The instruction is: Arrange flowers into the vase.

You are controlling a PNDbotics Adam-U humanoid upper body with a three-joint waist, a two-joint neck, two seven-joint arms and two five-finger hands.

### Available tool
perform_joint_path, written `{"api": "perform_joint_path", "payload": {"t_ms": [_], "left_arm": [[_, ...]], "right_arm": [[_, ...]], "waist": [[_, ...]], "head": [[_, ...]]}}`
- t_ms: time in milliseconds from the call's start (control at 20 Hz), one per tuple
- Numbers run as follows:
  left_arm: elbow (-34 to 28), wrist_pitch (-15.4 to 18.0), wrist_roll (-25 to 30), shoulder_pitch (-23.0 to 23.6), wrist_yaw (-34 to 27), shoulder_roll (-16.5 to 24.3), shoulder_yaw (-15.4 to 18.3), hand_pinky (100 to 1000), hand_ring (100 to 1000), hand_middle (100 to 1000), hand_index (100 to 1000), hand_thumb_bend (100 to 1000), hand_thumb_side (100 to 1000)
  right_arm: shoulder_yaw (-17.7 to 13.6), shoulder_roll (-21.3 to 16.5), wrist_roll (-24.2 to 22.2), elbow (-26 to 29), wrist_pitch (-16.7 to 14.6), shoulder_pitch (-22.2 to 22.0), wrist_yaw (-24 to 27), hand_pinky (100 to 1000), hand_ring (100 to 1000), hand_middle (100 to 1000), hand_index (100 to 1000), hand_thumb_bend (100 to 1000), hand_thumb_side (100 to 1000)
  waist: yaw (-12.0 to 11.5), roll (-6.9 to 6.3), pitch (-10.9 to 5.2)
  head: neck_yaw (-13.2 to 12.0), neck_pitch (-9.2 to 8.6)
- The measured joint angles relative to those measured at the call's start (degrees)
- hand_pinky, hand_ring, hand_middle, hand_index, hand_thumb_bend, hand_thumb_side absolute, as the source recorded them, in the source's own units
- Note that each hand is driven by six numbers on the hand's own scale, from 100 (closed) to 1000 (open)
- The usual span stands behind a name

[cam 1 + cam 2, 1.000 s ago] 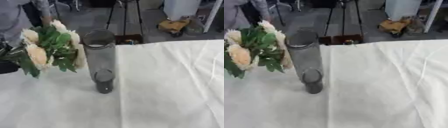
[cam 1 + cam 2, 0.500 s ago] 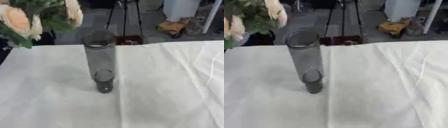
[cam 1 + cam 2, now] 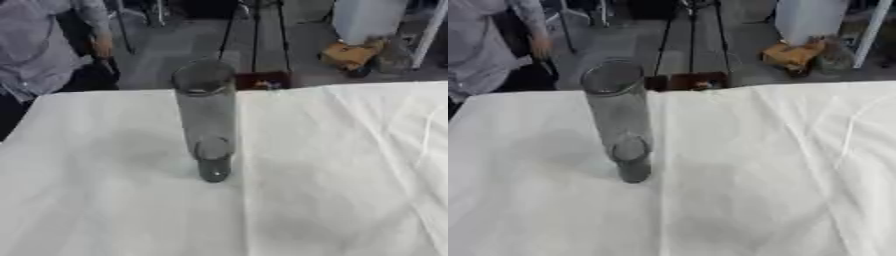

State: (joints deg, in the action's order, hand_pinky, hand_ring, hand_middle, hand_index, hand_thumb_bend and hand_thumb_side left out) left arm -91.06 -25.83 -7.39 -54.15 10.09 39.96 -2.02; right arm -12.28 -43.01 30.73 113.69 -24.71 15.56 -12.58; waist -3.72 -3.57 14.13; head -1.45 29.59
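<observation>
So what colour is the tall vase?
The vase is see-through smoky grey glass, standing on the white tablecloth. The left eye view shows it best.

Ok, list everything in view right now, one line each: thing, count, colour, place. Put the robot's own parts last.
tall clear glass cylinder vase: one, grey-tinted and see-through, upright on the table left of centre, no flowers in it.
white tablecloth: one, white with a few creases, covering the whole table.
black tripod legs: one set, black, on the floor beyond the table's far edge.
small dark red box: one, dark red, just past the far edge, behind the vase.
yellow-brown object: one, yellow-brown, on the floor at the upper right; I cannot tell what it is.
flowers: none in view.
robot's hands: neither shows in either view.
</observation>
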Motion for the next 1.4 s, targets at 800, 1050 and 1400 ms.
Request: {"api": "perform_joint_path", "payload": {"t_ms": [800, 1050, 1400], "left_arm": [[5.7, 10.1, -17.2, -11.2, -22.5, -11.5, -2.8, 100, 100, 100, 100, 100, 846], [6.7, 12.6, -20.1, -13.1, -22.8, -12.3, -3.0, 100, 100, 100, 100, 100, 834], [8.8, 14.1, -23.5, -15.5, -22.1, -12.3, -2.6, 100, 100, 100, 101, 100, 838]], "right_arm": [[1.0, 0.4, -1.5, 0.0, -0.2, 1.1, 1.7, 892, 1000, 828, 896, 100, 1000], [1.0, 0.4, -1.7, 0.0, -0.2, 1.1, 1.9, 893, 1000, 828, 896, 100, 1000], [1.0, 0.4, -1.8, 0.0, -0.1, 1.1, 1.9, 893, 1000, 828, 896, 100, 1000]], "waist": [[3.3, -0.91, -0.40], [3.7, -1.39, -0.40], [3.9, -1.78, -0.41]], "head": [[-2.5, 0.15], [-3.0, 0.12], [-2.8, 0.11]]}}
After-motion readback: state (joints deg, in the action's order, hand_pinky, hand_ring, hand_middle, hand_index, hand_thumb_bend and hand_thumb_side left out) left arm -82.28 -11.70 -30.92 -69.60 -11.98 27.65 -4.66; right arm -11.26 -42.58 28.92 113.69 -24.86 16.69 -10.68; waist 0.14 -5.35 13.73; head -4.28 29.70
